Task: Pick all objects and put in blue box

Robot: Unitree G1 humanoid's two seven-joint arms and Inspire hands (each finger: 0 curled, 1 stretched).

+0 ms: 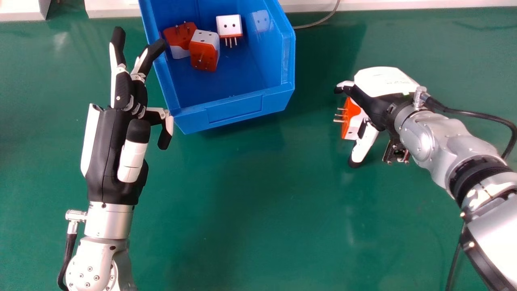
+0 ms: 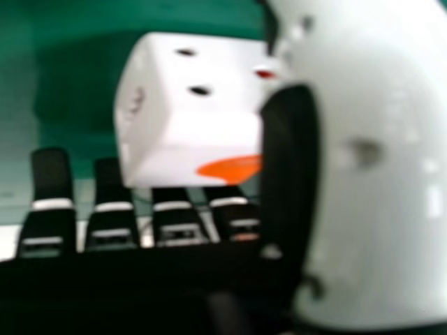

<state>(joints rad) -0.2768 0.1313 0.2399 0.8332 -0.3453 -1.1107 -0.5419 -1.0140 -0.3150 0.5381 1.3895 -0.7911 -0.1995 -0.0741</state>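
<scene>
Adapter [image 1: 356,126]: white and orange, well apart from the blue box [image 1: 234,117], on that box's right; its metal prongs point toward the box in the head view.
Right hand [image 1: 387,83]: over and around the adapter, covering part of it; whether it is clamped on it or merely about it, I cannot tell.
Adapter's height: resting on the green table [image 1: 242,210] or lifted off it, I cannot tell.
Close look: the right hand view shows the adapter's white face with dark openings, and a patch of orange on a neighbouring face, right up against the thumb in that picture.
Left hand [image 1: 109,161]: fingers apart and loose, nothing held, at the box's left; one fingertip overlaps the rim in the head view.
Box contents: three more, all white and orange. The leftmost adapter [image 1: 177,36] is just beside the middle adapter [image 1: 204,52], which has its white end up; the rightmost adapter [image 1: 229,25] shows two dark holes, its prongs toward the robot.
Box: open at the top, slightly turned on the table.
Far edge: white panels [image 1: 404,3] along the table, and a grey cable [image 1: 321,20] beside the box.
</scene>
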